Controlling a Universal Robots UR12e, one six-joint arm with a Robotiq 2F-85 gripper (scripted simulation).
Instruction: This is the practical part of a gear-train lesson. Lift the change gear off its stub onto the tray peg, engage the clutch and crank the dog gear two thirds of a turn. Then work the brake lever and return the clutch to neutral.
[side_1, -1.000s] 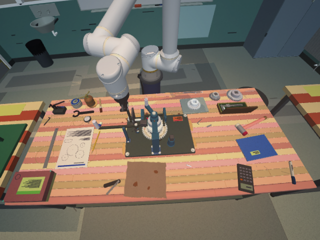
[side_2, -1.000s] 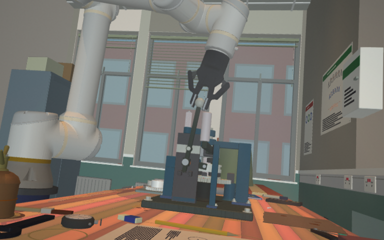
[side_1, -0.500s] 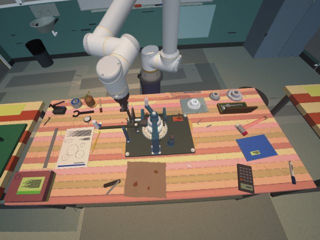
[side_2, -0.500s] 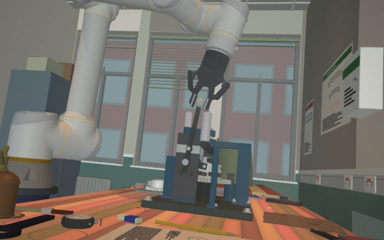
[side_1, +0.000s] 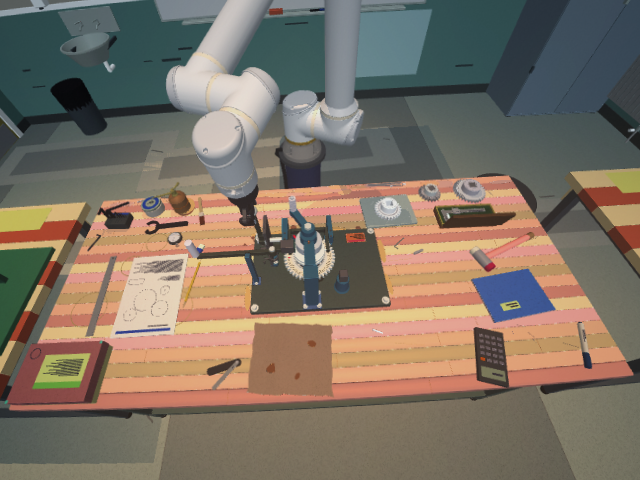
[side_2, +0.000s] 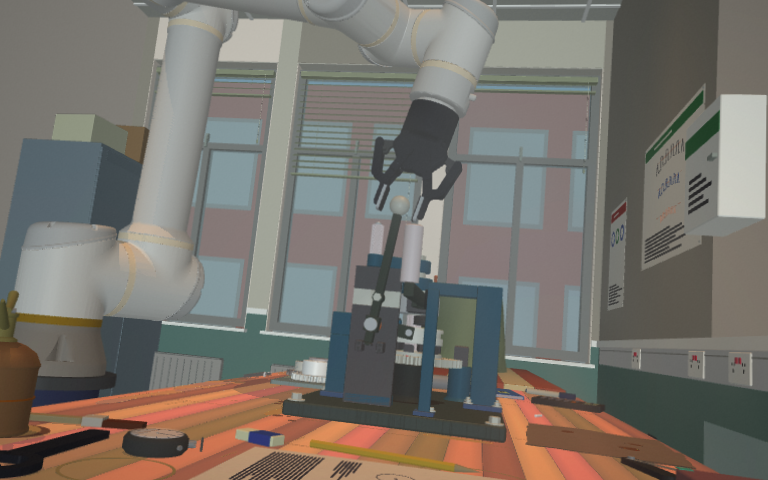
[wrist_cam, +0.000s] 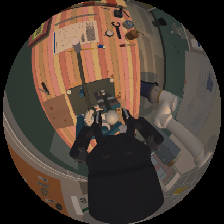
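The clutch lever's pale ball knob (side_2: 400, 205) (wrist_cam: 111, 117) tops a dark tilted rod on the gear rig (side_1: 310, 258) (side_2: 405, 339), at the rig's left rear corner. A long dark brake lever with a white grip (side_1: 192, 248) (wrist_cam: 75, 44) reaches left from the rig over the table. The dog gear (side_1: 310, 261), a pale toothed wheel under a blue frame, sits mid-plate with a crank handle (side_1: 292, 202) above it. The change gear (side_1: 387, 208) rests on the grey tray behind the rig's right side. My gripper (side_2: 399, 205) (wrist_cam: 111, 117) (side_1: 250, 219) is tilted over the knob, open, with the knob between its fingers and not held.
The striped table (side_1: 331, 330) carries a brown cloth (side_1: 290, 359) in front of the rig, a drawing sheet (side_1: 150, 293) and steel ruler (side_1: 101, 295) to the left, and a spanner (side_1: 165, 226), gauge (side_1: 174, 238) and eraser (side_2: 259, 437) near the brake lever's grip. Spare gears (side_1: 468, 189) lie rear right.
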